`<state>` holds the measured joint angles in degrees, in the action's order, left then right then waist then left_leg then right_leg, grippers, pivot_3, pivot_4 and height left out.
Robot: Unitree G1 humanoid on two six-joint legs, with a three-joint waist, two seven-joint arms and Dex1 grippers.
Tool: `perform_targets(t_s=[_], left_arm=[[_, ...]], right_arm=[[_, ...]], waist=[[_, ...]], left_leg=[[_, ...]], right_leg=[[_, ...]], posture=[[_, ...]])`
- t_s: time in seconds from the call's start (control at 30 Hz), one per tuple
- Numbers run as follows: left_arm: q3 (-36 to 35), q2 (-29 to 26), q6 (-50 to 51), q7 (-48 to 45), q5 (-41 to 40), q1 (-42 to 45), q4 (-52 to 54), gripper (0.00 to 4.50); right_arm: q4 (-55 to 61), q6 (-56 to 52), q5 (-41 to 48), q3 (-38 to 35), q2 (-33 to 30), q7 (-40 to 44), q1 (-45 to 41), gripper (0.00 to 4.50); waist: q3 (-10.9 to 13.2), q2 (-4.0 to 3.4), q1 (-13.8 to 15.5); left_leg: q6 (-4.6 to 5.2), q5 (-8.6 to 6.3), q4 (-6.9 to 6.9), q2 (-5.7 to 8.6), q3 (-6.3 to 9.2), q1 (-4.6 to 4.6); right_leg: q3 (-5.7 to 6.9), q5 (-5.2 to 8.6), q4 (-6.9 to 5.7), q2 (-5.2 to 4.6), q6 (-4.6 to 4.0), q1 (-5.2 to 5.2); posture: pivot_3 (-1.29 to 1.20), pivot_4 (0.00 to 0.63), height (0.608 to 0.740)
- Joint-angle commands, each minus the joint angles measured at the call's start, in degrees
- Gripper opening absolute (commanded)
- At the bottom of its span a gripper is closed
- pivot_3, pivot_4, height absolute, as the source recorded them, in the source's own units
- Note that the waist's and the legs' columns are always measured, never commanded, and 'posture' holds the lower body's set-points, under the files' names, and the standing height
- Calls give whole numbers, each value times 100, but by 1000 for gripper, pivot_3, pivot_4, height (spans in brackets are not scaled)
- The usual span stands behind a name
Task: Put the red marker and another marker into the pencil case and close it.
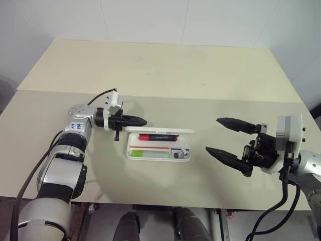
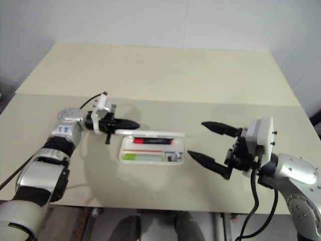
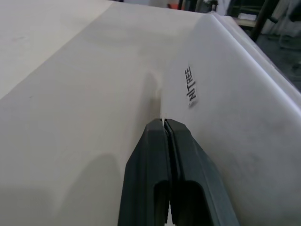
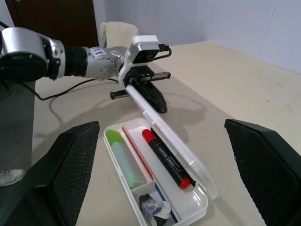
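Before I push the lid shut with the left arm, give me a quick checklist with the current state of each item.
1. Red marker inside the pencil case: ok, lying in the compartment by the hinge.
2. Light green marker inside: ok, in the neighbouring compartment.
3. Nothing sticking up past the rim: cannot tell for the small dark bits at one end.
4. Lid closed: not ok, it stands raised.
5. Left gripper shut and at the lid's back: ok; contact cannot tell.
6. Right gripper out of the lid's path: ok, open, beside the case.
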<state>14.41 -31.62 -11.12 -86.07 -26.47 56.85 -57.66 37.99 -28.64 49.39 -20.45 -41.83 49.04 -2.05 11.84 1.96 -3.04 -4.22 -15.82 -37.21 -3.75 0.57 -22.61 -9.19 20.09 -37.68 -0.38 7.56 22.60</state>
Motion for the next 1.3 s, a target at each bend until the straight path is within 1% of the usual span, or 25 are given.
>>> perform_targets(t_s=[0.03,0.1,0.17,0.23,0.53,0.67,0.8,0.9,1.0,1.07,1.13,1.17,1.2,1.27,1.3], left_arm=[[485,-267,-3,-643,-572,-262,737,43],[695,-334,-161,-643,-523,-387,857,43],[791,-306,-437,-643,-59,-439,697,43],[750,-235,-609,-643,303,-462,488,43],[629,-91,-1121,-419,1339,-508,130,43],[784,-88,-1268,-131,1911,-523,66,43],[874,-35,-1491,152,2407,-495,24,43],[795,41,-1645,204,2506,-479,-4,43],[473,149,-1510,12,2155,-487,122,43],[-45,319,-1185,-252,1516,-537,330,43],[-598,468,-693,-557,613,-742,882,43],[-818,511,-615,-541,373,-884,1164,43],[-985,533,-550,-463,208,-1024,1432,43],[-1269,588,-434,-280,-63,-1249,1880,43],[-1453,620,-320,-270,-323,-1387,2170,43]], right_arm=[[66,159,-7,0,-32,-3,-85,4500],[40,172,-35,39,-17,1,-107,4500],[15,184,-53,63,-9,22,-129,4500],[-14,200,-66,87,-7,38,-157,4500],[-54,270,-122,179,10,6,-198,4500],[-92,296,-165,210,22,7,-232,4500],[-144,334,-209,262,28,9,-292,4500],[-196,379,-247,306,31,25,-366,4500],[-246,405,-273,315,16,53,-410,4500],[-293,416,-289,304,-12,78,-436,4500],[-345,425,-313,290,-55,110,-459,4500],[-388,431,-320,289,-71,133,-484,4500],[-428,442,-331,295,-84,161,-510,4500],[-516,466,-357,306,-110,227,-558,4500],[-606,487,-400,326,-145,298,-611,4500]], waist=[[0,0,-3],[0,0,-2],[0,0,1],[0,0,1],[-6,3,-1],[-19,5,-19],[-41,17,-37],[-62,18,-35],[-67,20,-24],[-67,20,-28],[-65,22,-26],[-61,28,-23],[-60,28,-26],[-60,28,-8],[-60,28,-1]], left_leg=[[0,0,0,0,0,0],[0,0,-1,0,0,1],[1,1,-5,0,-1,3],[2,2,-9,1,-1,3],[14,8,-10,5,-1,30],[19,12,-9,8,-2,59],[21,11,14,7,-21,132],[21,11,11,7,-29,140],[30,17,9,8,-35,140],[34,19,10,7,-35,134],[34,19,11,8,-43,121],[35,17,11,8,-43,103],[36,17,11,8,-38,82],[36,16,10,5,-26,26],[35,17,9,5,-26,0]], right_leg=[[0,0,0,0,0,0],[-1,0,-1,0,0,-1],[-1,0,-2,0,0,-2],[-1,0,-2,2,0,-4],[-7,-3,-2,4,4,-30],[-18,-7,-1,7,9,-61],[-40,-2,25,9,1,-128],[-51,9,32,7,-20,-137],[-61,20,47,6,-44,-146],[-62,15,66,6,-51,-147],[-63,8,73,-1,-41,-137],[-63,-7,70,-3,-14,-120],[-57,-49,65,-3,44,-99],[-47,-49,56,-1,45,-40],[-46,-47,40,-2,42,-8]], posture=[[0,150,740],[0,150,740],[0,150,740],[0,150,740],[0,150,740],[0,150,740],[0,150,740],[0,150,740],[0,150,740],[0,150,740],[0,150,740],[0,150,740],[0,150,740],[0,150,740],[0,150,740]])
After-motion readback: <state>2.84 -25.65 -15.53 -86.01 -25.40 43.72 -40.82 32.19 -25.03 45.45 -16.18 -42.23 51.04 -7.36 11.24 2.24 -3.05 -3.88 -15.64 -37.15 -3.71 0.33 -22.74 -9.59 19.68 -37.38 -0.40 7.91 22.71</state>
